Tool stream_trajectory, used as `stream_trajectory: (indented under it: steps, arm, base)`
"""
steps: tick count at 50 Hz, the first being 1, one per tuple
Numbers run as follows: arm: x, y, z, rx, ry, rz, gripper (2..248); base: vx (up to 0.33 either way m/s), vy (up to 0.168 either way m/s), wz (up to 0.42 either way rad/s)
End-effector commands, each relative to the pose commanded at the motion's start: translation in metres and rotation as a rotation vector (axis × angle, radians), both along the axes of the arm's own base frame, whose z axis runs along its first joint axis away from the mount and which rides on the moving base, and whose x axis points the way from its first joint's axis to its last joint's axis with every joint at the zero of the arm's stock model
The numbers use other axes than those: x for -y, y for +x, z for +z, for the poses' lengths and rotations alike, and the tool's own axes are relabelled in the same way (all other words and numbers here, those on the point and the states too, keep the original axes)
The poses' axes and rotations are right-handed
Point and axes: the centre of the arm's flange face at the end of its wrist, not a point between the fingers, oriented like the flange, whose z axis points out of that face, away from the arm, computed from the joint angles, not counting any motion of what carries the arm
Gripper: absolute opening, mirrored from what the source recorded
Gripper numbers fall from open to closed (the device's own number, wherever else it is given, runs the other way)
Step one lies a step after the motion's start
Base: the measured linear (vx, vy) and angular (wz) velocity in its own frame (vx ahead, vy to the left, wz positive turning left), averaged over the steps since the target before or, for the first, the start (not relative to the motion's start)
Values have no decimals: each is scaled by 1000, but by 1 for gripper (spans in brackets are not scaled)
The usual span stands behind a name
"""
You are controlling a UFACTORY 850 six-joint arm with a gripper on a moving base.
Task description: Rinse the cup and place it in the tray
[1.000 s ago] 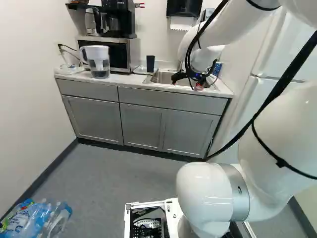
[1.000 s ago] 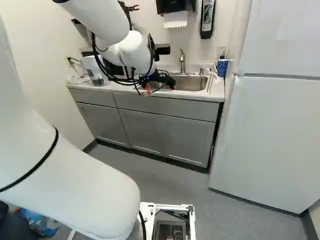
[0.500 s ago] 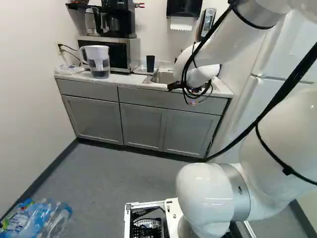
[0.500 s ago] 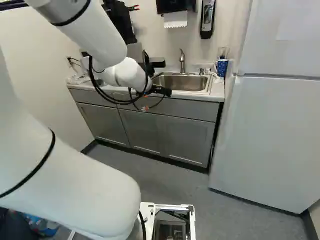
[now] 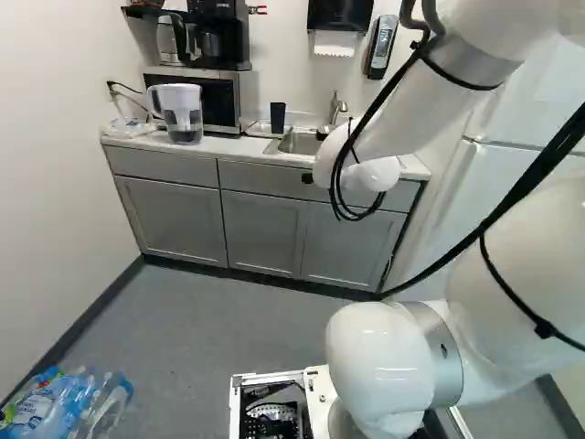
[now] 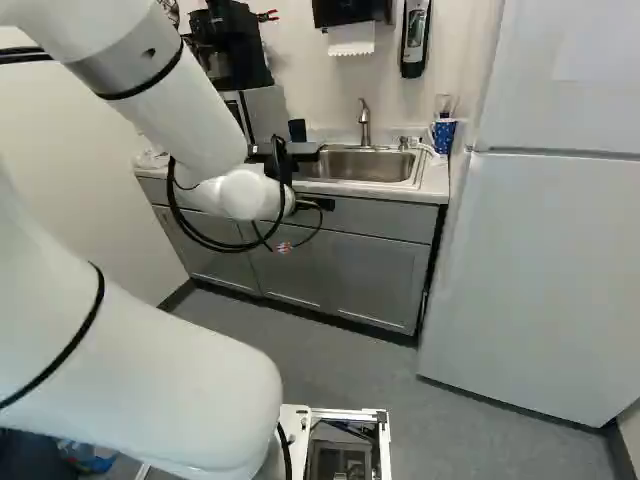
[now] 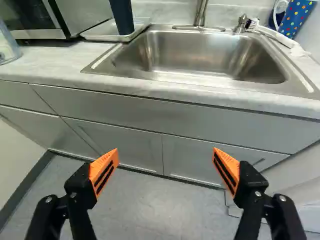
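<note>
Pale counter [image 7: 55, 62] holds sink [image 7: 200, 52]; cup [image 7: 122, 17] upright on tray [image 7: 100, 32]; grey floor [image 7: 150, 210] below; hand's [image 6: 316, 204] fingers apart.

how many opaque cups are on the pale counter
2: a tall dark cup on the white tray, a blue polka-dotted cup beside the steel sink; others may be hidden.
</note>
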Motion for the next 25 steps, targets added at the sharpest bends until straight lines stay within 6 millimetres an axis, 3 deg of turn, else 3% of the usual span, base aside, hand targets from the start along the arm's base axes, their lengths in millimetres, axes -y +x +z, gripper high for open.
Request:
stream_trajectory:
  steps: [25]
  arm:
    - [-12, -39, -37, 86, -2, 31, 247]
  base:
    - [0, 0, 0]
